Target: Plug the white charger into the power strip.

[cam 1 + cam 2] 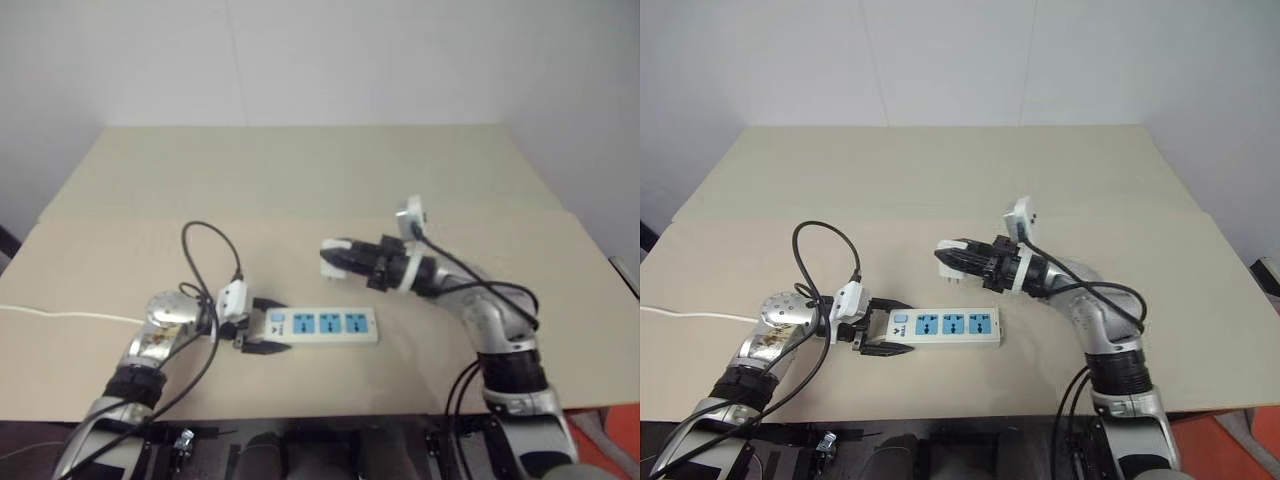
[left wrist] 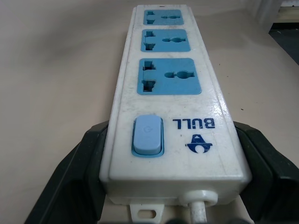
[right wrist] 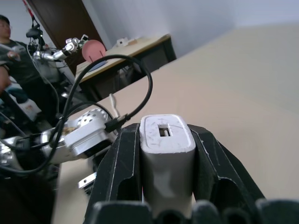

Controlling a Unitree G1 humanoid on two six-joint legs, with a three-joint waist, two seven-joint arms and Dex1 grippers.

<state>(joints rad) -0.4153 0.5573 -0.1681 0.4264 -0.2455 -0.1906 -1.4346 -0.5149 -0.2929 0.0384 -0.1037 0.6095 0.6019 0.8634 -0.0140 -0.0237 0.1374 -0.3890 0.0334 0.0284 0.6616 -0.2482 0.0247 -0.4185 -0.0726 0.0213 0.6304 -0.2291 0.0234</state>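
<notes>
Charger, a small white cube-shaped plastic adapter (image 3: 167, 154), sits clamped in my right end effector (image 1: 952, 262) above the beige tabletop (image 1: 330, 180).
My left end effector (image 1: 885, 335) has its black fingers either side of the switch end of the long white power strip with three blue sockets (image 1: 955, 327), lying flat just below the charger.

Soft, even, slightly dim light; faint shadows; right wrist view's background blurred.
</notes>
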